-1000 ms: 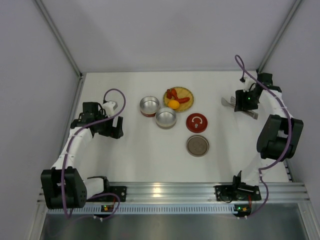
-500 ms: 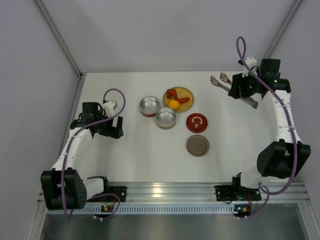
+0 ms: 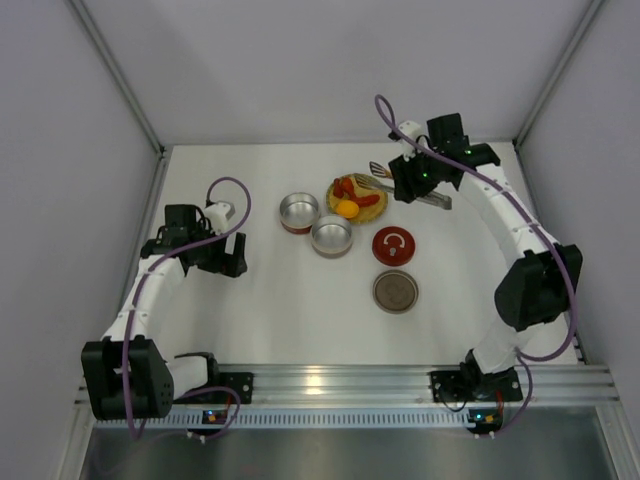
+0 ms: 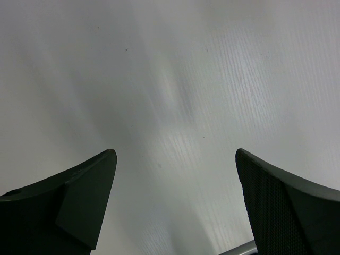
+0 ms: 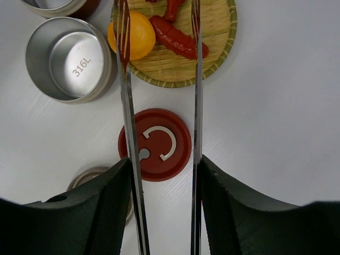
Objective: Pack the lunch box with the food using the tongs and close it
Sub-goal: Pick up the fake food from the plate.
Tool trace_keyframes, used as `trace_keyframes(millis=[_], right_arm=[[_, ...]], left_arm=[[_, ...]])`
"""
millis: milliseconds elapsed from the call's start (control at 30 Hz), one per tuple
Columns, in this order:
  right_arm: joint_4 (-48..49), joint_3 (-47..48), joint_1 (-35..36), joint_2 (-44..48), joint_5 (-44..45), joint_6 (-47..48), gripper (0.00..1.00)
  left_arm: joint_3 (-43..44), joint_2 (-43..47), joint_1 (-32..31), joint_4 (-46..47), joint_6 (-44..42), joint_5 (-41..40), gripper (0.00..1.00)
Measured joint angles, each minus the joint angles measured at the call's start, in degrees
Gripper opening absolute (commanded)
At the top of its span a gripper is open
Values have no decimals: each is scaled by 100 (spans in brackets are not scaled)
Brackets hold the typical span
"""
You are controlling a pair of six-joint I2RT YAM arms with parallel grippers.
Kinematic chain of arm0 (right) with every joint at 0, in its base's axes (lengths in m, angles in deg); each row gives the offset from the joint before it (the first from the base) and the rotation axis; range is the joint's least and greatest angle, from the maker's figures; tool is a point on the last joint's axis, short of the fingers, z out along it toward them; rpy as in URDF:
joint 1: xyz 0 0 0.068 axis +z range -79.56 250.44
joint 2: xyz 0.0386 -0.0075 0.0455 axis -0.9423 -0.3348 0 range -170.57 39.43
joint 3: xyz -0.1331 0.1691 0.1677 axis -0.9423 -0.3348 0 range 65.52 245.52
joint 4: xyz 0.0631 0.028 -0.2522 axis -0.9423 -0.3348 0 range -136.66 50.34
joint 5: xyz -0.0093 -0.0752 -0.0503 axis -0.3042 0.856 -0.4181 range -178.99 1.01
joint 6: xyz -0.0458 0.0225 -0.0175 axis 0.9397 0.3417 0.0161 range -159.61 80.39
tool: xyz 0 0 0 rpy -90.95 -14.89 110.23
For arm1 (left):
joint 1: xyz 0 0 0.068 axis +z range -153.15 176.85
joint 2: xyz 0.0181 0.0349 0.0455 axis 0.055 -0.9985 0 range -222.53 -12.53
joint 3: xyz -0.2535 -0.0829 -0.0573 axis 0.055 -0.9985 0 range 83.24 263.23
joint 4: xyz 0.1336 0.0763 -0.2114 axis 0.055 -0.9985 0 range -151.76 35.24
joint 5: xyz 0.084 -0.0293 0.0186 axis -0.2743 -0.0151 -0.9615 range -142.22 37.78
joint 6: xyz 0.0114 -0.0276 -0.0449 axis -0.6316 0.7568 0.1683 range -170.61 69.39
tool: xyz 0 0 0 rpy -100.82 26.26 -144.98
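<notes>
My right gripper (image 3: 413, 181) (image 5: 166, 159) is shut on the silver tongs (image 3: 392, 184) (image 5: 127, 106), one finger pressing each arm from outside. The tongs' tips reach over the woven plate (image 3: 377, 185) (image 5: 215, 66), which holds the food. The left tip lies across the orange ball (image 3: 346, 208) (image 5: 139, 35), and a red piece (image 3: 368, 200) (image 5: 178, 38) lies between the two arms. The lunch box stands as two open tins (image 3: 298, 212) (image 3: 331, 236) (image 5: 68, 57) left of the plate. My left gripper (image 3: 229, 256) (image 4: 175, 154) hangs open over bare table, holding nothing.
A red lid (image 3: 393, 245) (image 5: 159, 149) with a metal ring lies in front of the plate, under the tongs' arms. A grey-brown lid (image 3: 395, 292) (image 5: 85, 178) lies nearer to me. White walls enclose the table on three sides.
My right arm has swung left from the table's back right, carrying the tongs over to the plate. The left arm has not moved.
</notes>
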Motion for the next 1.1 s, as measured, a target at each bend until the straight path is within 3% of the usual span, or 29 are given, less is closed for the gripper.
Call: trace_keyframes(millis=[333,800,1100], right_arm=[[-15,72,452,-599,369,234,43],[-83,-149,437,-708,205,-798,39],[-92,-514,68,-706,-282,-1285,37]], left_arm=[[0,-87,0,0,0,9,98],[0,-120,0,-2,-2,0,98],[0,-116,0,-33,-2,-24,98]])
